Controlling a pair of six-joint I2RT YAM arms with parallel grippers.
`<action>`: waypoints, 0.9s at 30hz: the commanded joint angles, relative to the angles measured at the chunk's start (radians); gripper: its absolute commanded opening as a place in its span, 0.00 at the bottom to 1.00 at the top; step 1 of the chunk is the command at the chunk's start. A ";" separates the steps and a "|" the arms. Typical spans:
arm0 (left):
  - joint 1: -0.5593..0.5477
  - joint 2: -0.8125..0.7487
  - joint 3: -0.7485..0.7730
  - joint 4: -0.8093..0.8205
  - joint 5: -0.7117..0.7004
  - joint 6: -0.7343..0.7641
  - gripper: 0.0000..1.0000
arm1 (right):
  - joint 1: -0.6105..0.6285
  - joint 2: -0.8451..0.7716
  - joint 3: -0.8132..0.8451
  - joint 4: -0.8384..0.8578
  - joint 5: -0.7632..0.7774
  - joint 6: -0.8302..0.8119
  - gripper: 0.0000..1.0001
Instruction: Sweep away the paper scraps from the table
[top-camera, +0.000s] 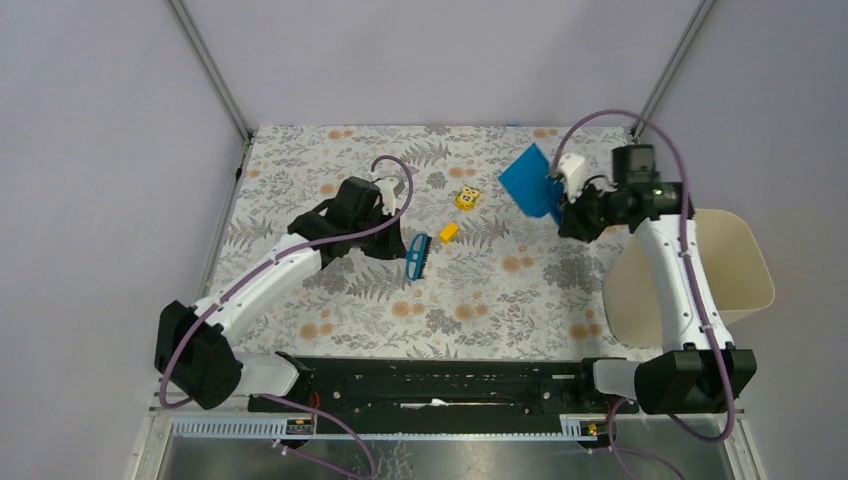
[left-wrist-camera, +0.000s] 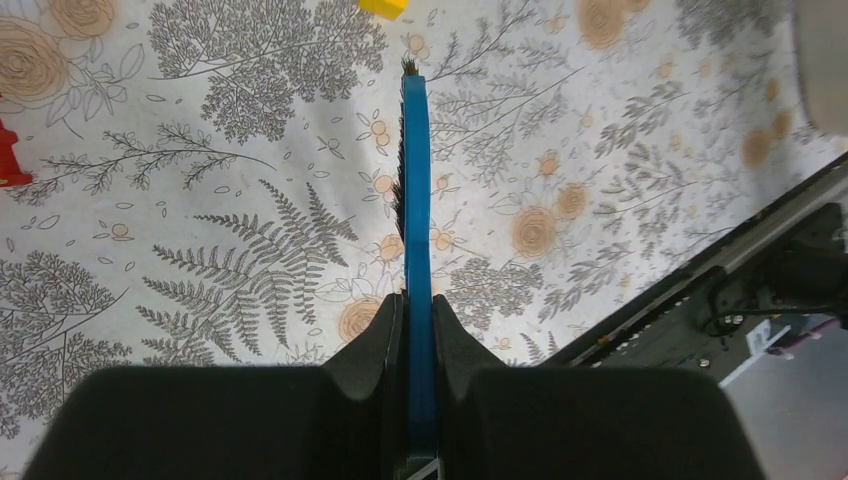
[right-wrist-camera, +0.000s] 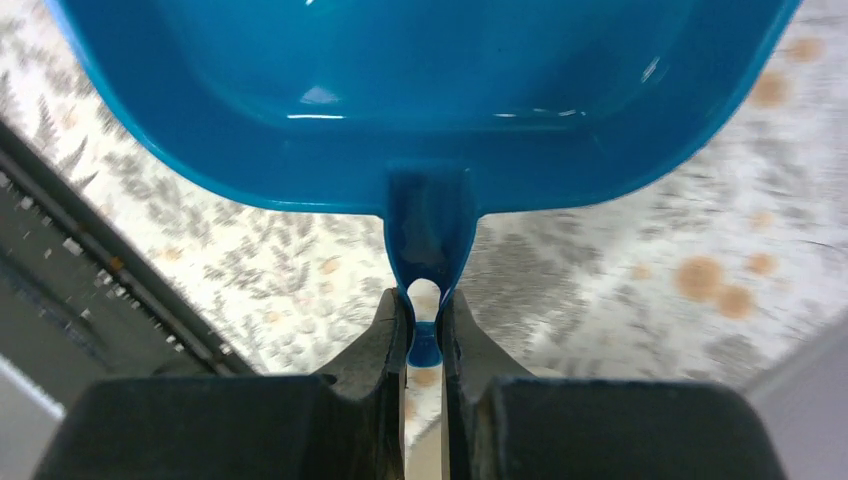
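No paper scraps show in any view. My left gripper (top-camera: 398, 246) (left-wrist-camera: 416, 305) is shut on the handle of a blue brush (top-camera: 417, 256) (left-wrist-camera: 416, 190), which lies low over the table (top-camera: 500, 300) with its dark bristles to the left in the wrist view. My right gripper (top-camera: 563, 205) (right-wrist-camera: 425, 312) is shut on the handle loop of a blue dustpan (top-camera: 529, 179) (right-wrist-camera: 420, 90). It holds the pan tilted above the table's far right. The part of the pan's inside that shows holds nothing.
A small yellow block (top-camera: 449, 232) (left-wrist-camera: 384, 7) lies just beyond the brush tip. A yellow patterned toy (top-camera: 467, 198) sits farther back. A red object (left-wrist-camera: 8, 155) is at the left wrist view's edge. A beige bin (top-camera: 700, 275) stands off the table's right side.
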 joint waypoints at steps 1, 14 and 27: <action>0.010 -0.108 -0.004 0.015 -0.013 -0.067 0.00 | 0.155 -0.046 -0.147 0.053 0.121 0.095 0.00; 0.029 -0.446 -0.458 0.368 -0.170 -0.581 0.00 | 0.478 0.083 -0.508 0.197 0.314 0.192 0.05; 0.029 -0.693 -0.766 0.509 -0.418 -0.964 0.06 | 0.482 0.248 -0.473 0.344 0.410 0.454 0.25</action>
